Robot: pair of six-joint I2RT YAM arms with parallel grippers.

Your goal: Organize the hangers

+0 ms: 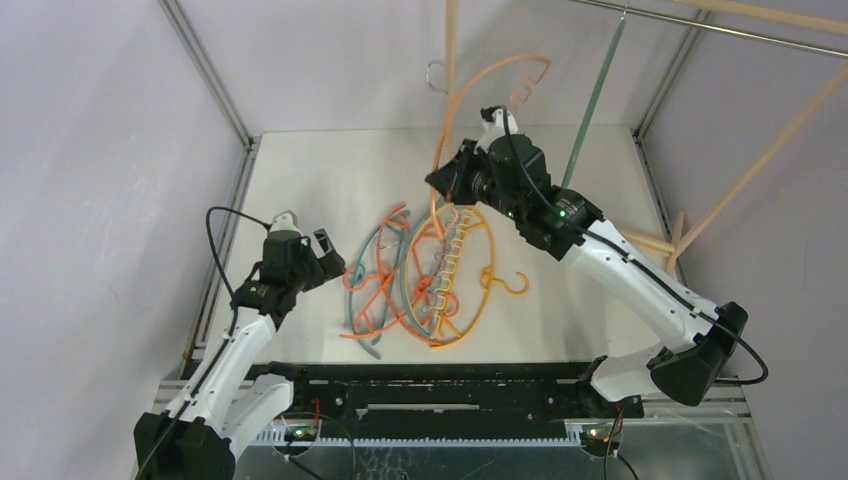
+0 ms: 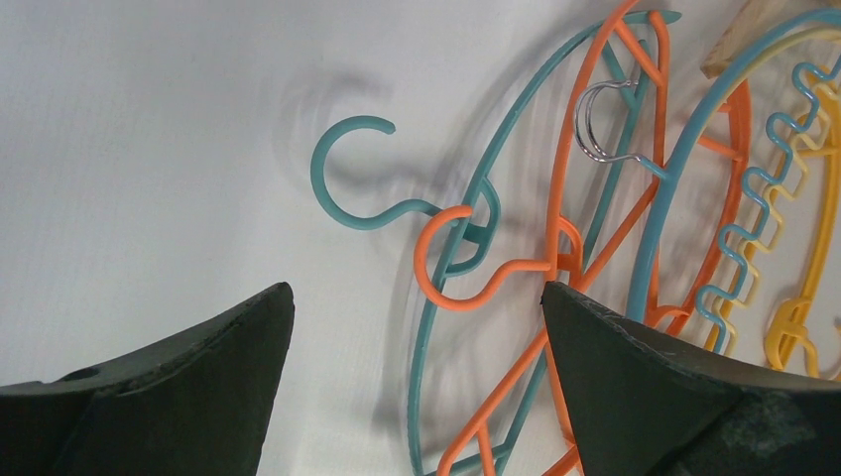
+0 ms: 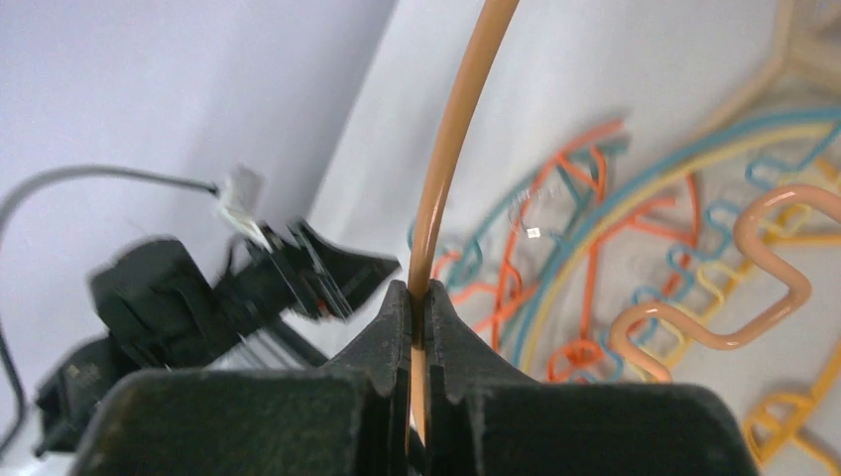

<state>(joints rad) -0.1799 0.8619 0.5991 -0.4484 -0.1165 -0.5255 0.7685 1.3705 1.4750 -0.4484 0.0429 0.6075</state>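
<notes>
A tangled pile of hangers (image 1: 430,270) in orange, teal and yellow lies flat mid-table. My right gripper (image 1: 441,186) is shut on the thin rim of a peach hanger (image 1: 470,85), which rises high above the pile with its wavy bar near the top. In the right wrist view the peach hanger (image 3: 451,129) runs straight up out of the pinched right gripper (image 3: 417,297). My left gripper (image 1: 325,255) stands open just left of the pile. In its wrist view the left gripper (image 2: 417,288) straddles an orange hook (image 2: 420,260) and a teal hook (image 2: 342,188), touching neither.
A pale wooden pole (image 1: 452,40) stands upright at the back, and another (image 1: 770,140) slants down on the right. A metal rail (image 1: 700,25) crosses the top right, with a grey-green hanger (image 1: 595,100) hanging from it. The peach hanger's small wire hook (image 1: 435,75) shows by the upright pole.
</notes>
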